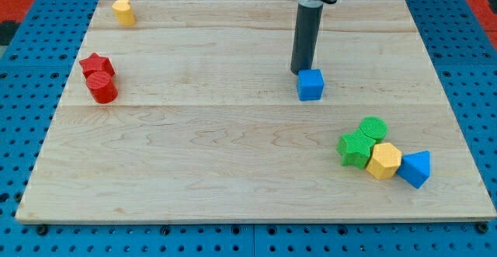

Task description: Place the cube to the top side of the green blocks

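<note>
A blue cube (311, 85) sits right of the board's middle. My tip (300, 72) rests just at the cube's upper left, touching or nearly touching it. Two green blocks lie at the lower right: a green cylinder (374, 128) and a green star-like block (356, 149) just below and left of it. The cube is well above and left of the green blocks, apart from them.
A yellow hexagonal block (384, 161) and a blue triangular block (415, 168) touch the green pair at the lower right. A red star (96, 65) and red cylinder (102, 88) sit at the left. A yellow block (123, 12) is at the top left. Blue pegboard surrounds the wooden board (233, 171).
</note>
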You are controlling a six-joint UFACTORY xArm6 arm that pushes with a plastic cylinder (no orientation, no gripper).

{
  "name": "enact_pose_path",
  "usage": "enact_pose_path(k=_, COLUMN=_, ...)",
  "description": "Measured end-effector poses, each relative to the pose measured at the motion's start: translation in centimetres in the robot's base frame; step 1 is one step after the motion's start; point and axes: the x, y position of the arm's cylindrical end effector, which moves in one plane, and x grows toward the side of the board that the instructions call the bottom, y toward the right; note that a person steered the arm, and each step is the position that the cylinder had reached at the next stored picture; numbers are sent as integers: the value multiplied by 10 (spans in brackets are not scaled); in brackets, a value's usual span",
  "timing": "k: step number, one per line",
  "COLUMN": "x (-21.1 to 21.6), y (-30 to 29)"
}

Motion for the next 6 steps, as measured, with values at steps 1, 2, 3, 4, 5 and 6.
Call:
enact_pose_path(k=1, x=9, y=-29)
enact_pose_path(k=2, x=9, y=-68)
enact_pose_path(k=3, x=10, y=-89)
enact_pose_path(k=4, x=14, y=-78)
enact_pose_path(k=5, x=16, y=-13)
enact_pose_path(k=6, x=18, y=27)
